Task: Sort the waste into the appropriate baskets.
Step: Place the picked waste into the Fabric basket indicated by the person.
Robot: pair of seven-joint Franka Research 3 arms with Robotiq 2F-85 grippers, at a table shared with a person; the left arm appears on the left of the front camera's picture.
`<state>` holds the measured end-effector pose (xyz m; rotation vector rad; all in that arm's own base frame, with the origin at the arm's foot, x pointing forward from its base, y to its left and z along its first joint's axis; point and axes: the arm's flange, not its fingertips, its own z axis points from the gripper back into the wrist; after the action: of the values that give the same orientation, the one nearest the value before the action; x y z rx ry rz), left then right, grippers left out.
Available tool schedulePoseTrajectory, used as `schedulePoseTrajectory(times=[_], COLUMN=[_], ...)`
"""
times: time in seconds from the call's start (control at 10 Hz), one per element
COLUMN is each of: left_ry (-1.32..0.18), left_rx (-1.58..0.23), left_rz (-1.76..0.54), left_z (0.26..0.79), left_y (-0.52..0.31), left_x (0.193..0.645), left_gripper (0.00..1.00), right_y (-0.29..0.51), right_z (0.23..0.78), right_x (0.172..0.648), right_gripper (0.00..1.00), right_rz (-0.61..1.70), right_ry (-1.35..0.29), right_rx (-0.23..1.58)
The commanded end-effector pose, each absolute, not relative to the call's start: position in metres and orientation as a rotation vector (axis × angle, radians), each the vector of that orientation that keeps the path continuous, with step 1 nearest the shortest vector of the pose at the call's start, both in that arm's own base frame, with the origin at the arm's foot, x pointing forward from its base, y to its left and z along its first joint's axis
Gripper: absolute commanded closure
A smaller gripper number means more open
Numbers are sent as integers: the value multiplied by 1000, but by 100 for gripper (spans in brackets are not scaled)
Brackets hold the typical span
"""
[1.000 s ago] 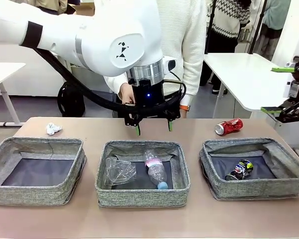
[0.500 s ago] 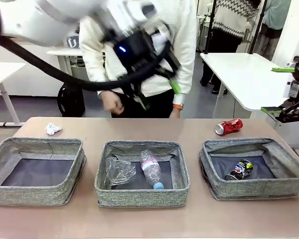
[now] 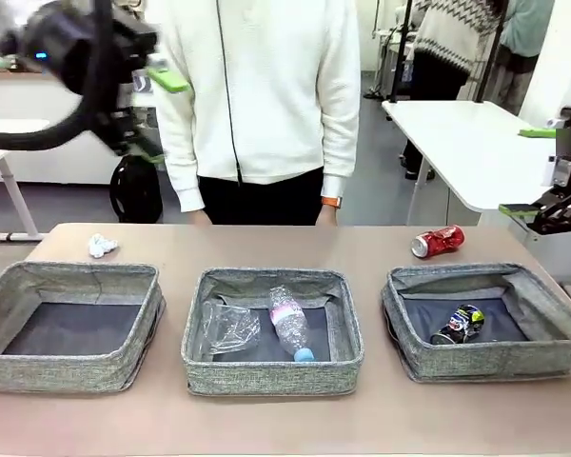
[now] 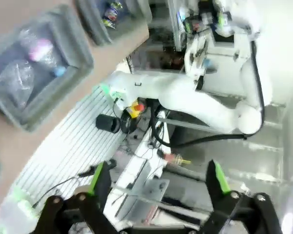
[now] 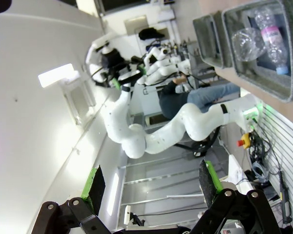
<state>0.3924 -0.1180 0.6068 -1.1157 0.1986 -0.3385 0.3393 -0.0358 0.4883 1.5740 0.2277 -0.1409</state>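
Three grey baskets stand in a row: left [image 3: 67, 371], middle [image 3: 271, 376], right [image 3: 495, 362]. The middle one holds a crushed clear bottle [image 3: 228, 327] and a pink-labelled, blue-capped bottle [image 3: 290, 324]. A black can [image 3: 457, 326] lies in the right basket. A red can [image 3: 438, 242] lies on the table behind it, and a white paper wad [image 3: 101, 246] behind the left basket. My left gripper [image 3: 157, 114] [image 4: 157, 180] is high at the far left, blurred, open and empty. At the right edge my right gripper [image 3: 531, 171] [image 5: 151, 183] hangs off the table, open and empty.
A person in a white sweater [image 3: 266, 95] stands at the far side of the table, hands down by the table edge. White tables stand behind at left and right. The tabletop [image 3: 285, 419] in front of the baskets is bare.
My left gripper has risen from just above the middle basket and swung up to the far left. The pink-labelled bottle shifted slightly in the basket. The person's hands dropped to the sides.
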Motion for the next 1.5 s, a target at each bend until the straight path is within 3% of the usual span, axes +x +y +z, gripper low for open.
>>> schedulePoseTrajectory(times=[0.0,0.2,0.3,0.4,1.4], left_ry=[95,14,56,66,66], left_rx=[-1074,-1222,-1388,-1145,-1145], left_rz=[-13,69,154,44,44], left_z=[573,536,514,544,544], left_y=[-44,21,38,17,17], left_x=[350,313,305,335,335], left_gripper=[0,0,0,0,0], right_y=[-35,-35,-35,-35,-35], right_z=[490,490,490,490,490], right_x=[339,339,339,339,339], right_gripper=[0,0,0,0,0], right_rz=[-139,-139,-139,-139,-139], right_ry=[222,222,222,222,222], right_rx=[1586,1586,1586,1586,1586])
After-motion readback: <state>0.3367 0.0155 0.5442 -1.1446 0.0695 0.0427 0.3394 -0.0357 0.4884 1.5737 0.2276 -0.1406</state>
